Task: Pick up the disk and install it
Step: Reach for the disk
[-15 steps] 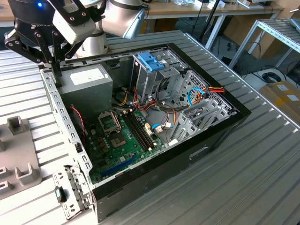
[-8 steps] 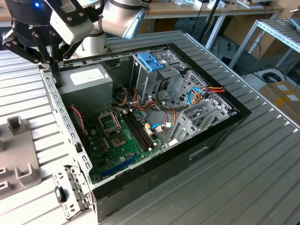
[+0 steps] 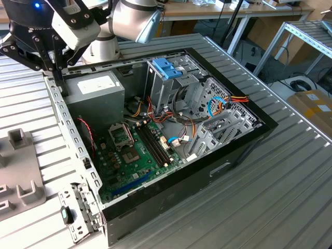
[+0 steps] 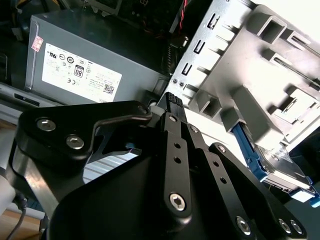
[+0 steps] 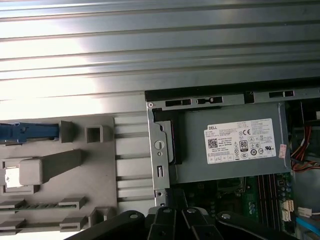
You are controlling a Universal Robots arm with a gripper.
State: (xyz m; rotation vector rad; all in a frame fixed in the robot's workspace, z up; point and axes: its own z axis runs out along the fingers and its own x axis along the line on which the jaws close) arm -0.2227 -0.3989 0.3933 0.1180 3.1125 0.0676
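Observation:
The disk (image 4: 281, 167) is a silver drive in a light-blue carrier, standing on edge in a slot of the grey fixture (image 4: 260, 75). In the first wrist view the blue edge of the disk (image 5: 26, 132) shows at one end of the fixture (image 5: 75, 165). My black gripper (image 4: 171, 99) hovers above the case's corner by the power supply, apart from the disk. In the exterior view the gripper (image 3: 58, 72) hangs over the case's far-left corner. Its fingers look shut with nothing between them.
The open computer case (image 3: 228, 161) lies on a ribbed metal table (image 3: 290, 197). Inside are a grey power supply (image 3: 96, 91) with a white label, the motherboard (image 3: 137, 155), loose cables and a drive cage holding a bare blue bracket (image 3: 167, 67). The grey fixture (image 3: 21, 176) lies at the exterior view's left.

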